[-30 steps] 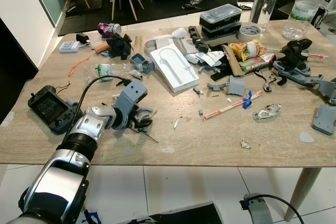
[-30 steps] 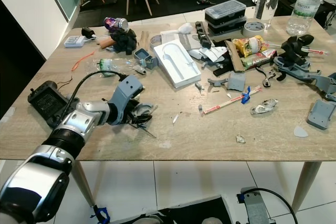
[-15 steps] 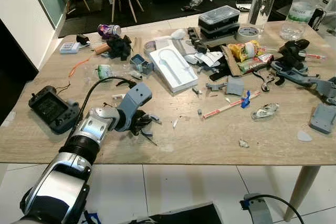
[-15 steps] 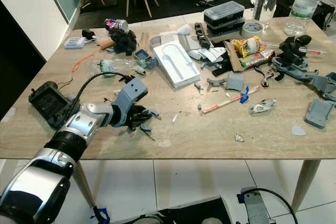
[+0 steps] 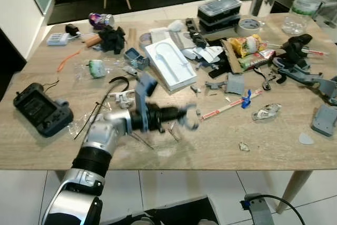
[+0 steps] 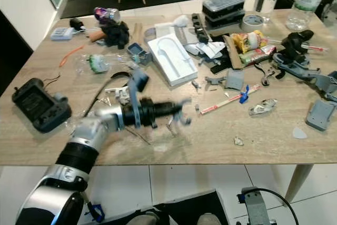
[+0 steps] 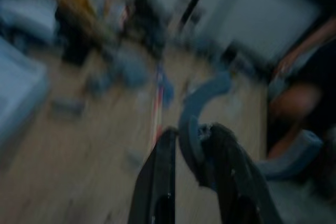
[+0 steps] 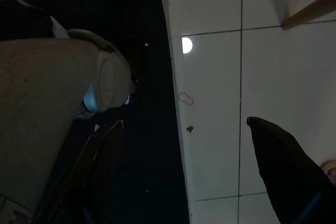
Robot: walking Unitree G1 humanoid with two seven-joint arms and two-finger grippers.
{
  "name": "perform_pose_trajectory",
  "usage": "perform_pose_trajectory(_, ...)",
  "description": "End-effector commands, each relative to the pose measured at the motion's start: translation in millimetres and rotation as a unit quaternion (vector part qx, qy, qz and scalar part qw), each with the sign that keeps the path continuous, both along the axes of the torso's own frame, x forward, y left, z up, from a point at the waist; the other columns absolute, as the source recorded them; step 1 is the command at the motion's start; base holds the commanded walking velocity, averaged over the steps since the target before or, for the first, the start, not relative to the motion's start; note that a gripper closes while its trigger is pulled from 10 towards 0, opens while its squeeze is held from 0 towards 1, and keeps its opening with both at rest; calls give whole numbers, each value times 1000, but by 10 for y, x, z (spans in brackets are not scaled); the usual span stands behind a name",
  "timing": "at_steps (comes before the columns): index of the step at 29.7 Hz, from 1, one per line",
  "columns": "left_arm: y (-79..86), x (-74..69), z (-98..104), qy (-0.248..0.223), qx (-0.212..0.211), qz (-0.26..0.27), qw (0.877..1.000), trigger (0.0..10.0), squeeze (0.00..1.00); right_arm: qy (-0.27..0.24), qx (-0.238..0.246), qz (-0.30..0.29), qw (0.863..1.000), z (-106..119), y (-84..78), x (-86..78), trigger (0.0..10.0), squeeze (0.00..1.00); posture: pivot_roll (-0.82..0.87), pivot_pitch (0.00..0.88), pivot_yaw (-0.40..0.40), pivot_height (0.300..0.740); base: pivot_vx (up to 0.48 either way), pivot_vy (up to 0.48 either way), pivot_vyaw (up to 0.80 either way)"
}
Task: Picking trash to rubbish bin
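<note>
- Over the wooden table, near its front edge, left gripper reaches out level, motion-blurred.
- Left wrist view: black fingers clamped on a curved grey plastic scrap, held above the tabletop.
- Other trash on the table: crumpled foil wrapper, snack packets, white foam tray.
- Black game controller sits at the table's left end.
- Right gripper hangs below the table over floor tiles, fingers spread apart, holding nothing.

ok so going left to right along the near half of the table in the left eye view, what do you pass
black game controller → left gripper, holding a curved grey piece → red and white straw wrapper → crumpled foil scrap → grey plastic block
</note>
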State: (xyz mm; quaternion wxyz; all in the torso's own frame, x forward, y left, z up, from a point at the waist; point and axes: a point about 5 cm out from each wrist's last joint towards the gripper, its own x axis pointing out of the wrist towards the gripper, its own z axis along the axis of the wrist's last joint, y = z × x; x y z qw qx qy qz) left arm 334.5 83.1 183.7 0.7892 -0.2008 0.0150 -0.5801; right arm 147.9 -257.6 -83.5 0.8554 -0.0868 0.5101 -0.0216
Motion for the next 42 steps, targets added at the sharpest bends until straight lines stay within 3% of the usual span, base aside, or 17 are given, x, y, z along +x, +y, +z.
perform_pose_trajectory(1,30,-9,64,8,-47,4,999,0,0,8,4,-2,1000,-27,29,-42,10000,0,-88,151,74,740,0,0,0)
perform_pose_trajectory(3,40,14,156,18,-103,22,994,0,0,8,4,-2,1000,-27,34,-39,10000,0,-88,151,74,740,0,0,0)
perform_pose_trajectory(4,40,14,156,18,-103,22,994,0,0,8,4,-2,1000,-27,34,-39,10000,0,-88,151,74,740,0,0,0)
perform_pose_trajectory(6,51,38,214,36,-155,48,986,0,0,7,4,-1,1000,-26,35,-35,10000,0,-84,151,74,740,0,0,0)
perform_pose_trajectory(9,59,41,234,44,-176,60,982,0,0,7,4,-1,1000,-25,35,-34,10000,0,-84,151,74,740,0,0,0)
perform_pose_trajectory(10,66,57,259,71,-223,95,968,0,0,7,4,-1,1000,-25,37,-32,10000,0,-84,151,74,740,0,0,0)
perform_pose_trajectory(14,67,60,266,96,-258,116,954,0,0,7,4,-1,1000,-25,38,-30,10000,0,-84,151,74,740,0,0,0)
perform_pose_trajectory(16,57,60,268,129,-314,130,932,0,0,5,4,-2,1000,-23,39,-24,10000,0,-80,148,74,740,0,0,0)
perform_pose_trajectory(17,57,60,268,129,-314,130,932,0,0,5,4,-2,1000,-23,39,-24,10000,0,-80,148,74,740,0,0,0)
perform_pose_trajectory(18,15,12,277,145,-344,110,921,0,0,5,5,-2,1000,-22,42,-19,10000,0,-80,148,74,740,0,0,0)
perform_pose_trajectory(23,-82,-139,342,123,-339,50,931,0,0,4,6,-1,1000,-19,44,-9,10000,0,-78,145,73,740,0,0,0)
perform_pose_trajectory(24,-87,-149,348,125,-339,48,931,5608,0,4,6,-1,1000,-18,44,-8,10000,0,-78,145,73,740,0,0,0)
perform_pose_trajectory(26,-110,-214,361,106,-321,31,940,5608,0,4,6,-1,1000,-17,42,-5,10000,0,-78,145,73,740,0,0,0)
perform_pose_trajectory(27,-131,-233,336,103,-301,35,947,10000,0,4,6,-1,1000,-16,41,-4,10000,0,-78,145,73,740,0,0,0)
perform_pose_trajectory(30,-161,-259,287,104,-273,43,955,10000,0,4,5,-1,1000,-16,41,-4,10000,0,-78,145,73,740,0,0,0)
perform_pose_trajectory(35,-146,-346,253,122,-273,31,954,10000,0,6,6,0,1000,-19,46,-7,10000,0,-77,142,74,740,0,0,0)
perform_pose_trajectory(42,-89,-311,106,138,-241,55,959,10000,0,6,5,2,1000,-15,39,-1,10000,0,-74,138,67,740,-214,0,0)
